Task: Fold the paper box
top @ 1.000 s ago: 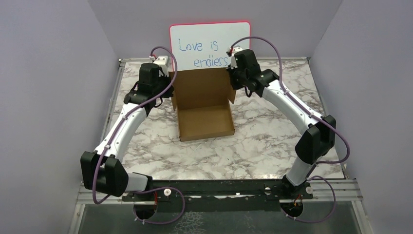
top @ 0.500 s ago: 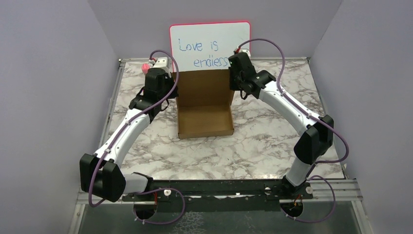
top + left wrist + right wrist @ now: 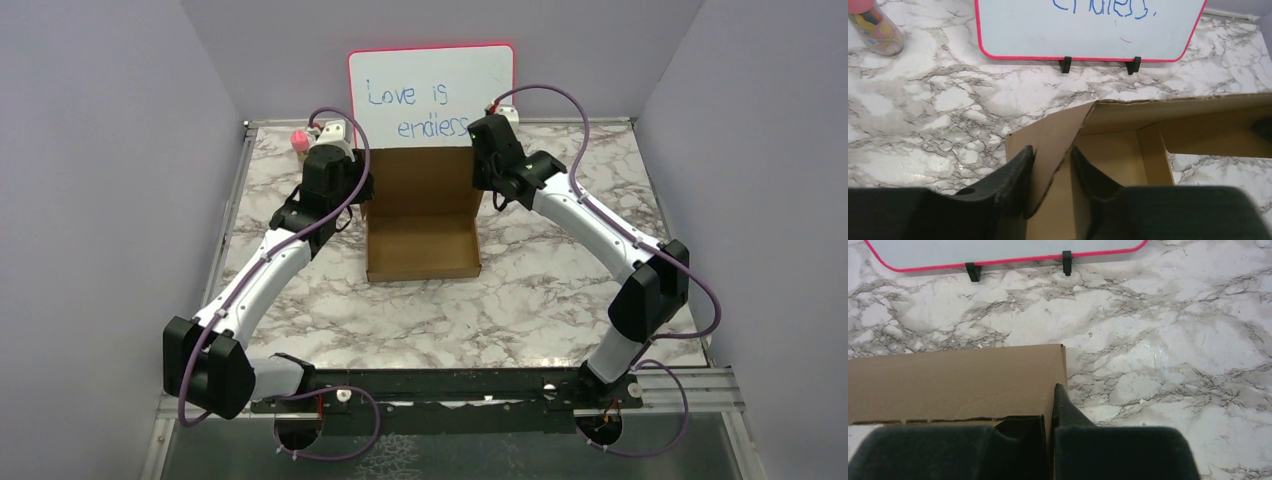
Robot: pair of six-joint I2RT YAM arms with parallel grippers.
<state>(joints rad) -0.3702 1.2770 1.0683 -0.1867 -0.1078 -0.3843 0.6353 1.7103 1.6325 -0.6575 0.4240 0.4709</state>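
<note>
**A:** The paper box (image 3: 421, 245) sits mid-table, just in front of the whiteboard (image 3: 430, 95). Its lid (image 3: 420, 178) stands straighter than a second ago.

**B:** And the grippers?

**A:** The left gripper (image 3: 1052, 152) has just eased apart, and the corner flap (image 3: 1058, 131) is loose between its jaws. The right gripper (image 3: 1050, 402) is pinched tight on the lid's other edge.

**B:** So the left side looks released, probably ready to tuck in.

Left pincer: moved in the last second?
Yes. In the top view the left pincer has shifted slightly right, opening at the paper box's left side.
</note>
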